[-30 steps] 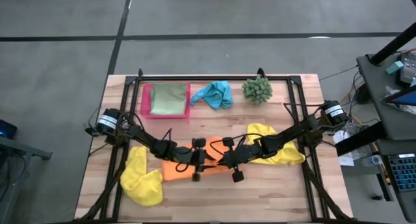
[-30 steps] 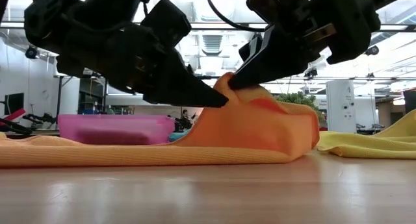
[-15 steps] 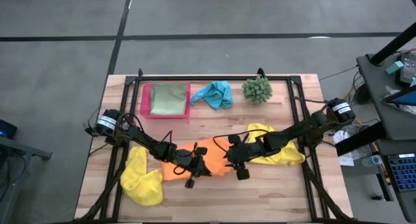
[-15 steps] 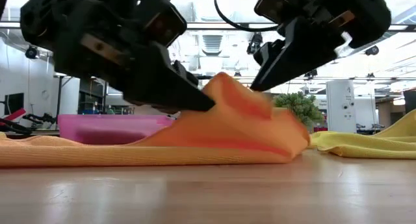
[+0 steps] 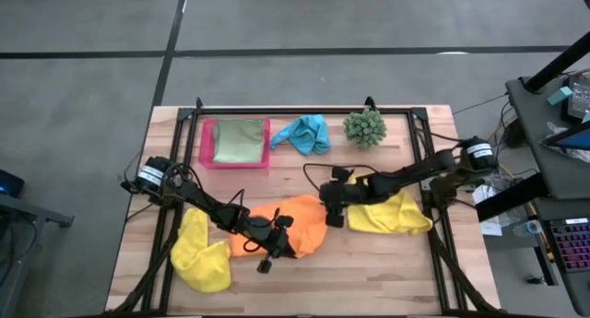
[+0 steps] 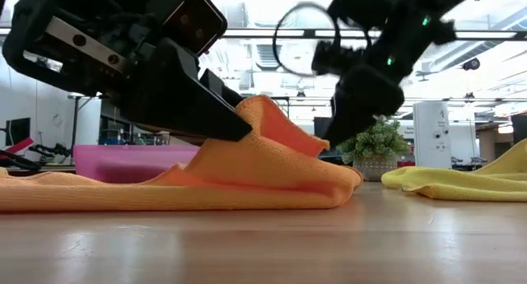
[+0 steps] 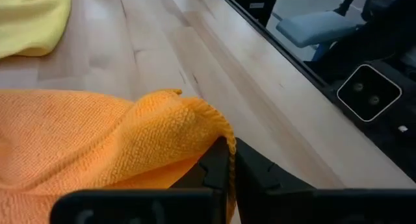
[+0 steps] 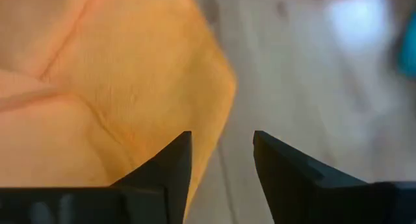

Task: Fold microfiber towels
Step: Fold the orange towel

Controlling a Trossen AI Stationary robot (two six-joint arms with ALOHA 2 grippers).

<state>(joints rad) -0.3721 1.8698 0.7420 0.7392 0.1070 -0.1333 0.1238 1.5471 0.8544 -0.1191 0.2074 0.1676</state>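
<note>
orange towel [image 5: 288, 228] is laid at the front middle of the counter [image 5: 387, 272], partly doubled over so that a raised fold is formed along its right side. left end effector [image 7: 229, 160] is clamped on a corner hem of that towel, with the cloth pinched between closed fingers and lifted clear of the wood, presumably so the edge can be carried across for a fold. right end effector [image 8: 221, 160] is held with fingers apart and nothing between them, hovering just above the towel's far right edge; judged as a released grip, the fold being left to one arm. one yellow towel [image 5: 205, 253] is bunched at the front left, a second yellow towel [image 5: 395, 213] is spread under the right arm; both are kept off to the sides, clear of the working area. turquoise towel [image 5: 304, 134] is crumpled at the back centre. light green towel [image 5: 238, 139] is seen folded flat inside the pink tray [image 5: 205, 145] at the back left, probably used as the drop spot for finished pieces. plant ball [image 5: 365, 126] is parked at the back right, out of the way. task is judged early: one towel done, one in hand.
</note>
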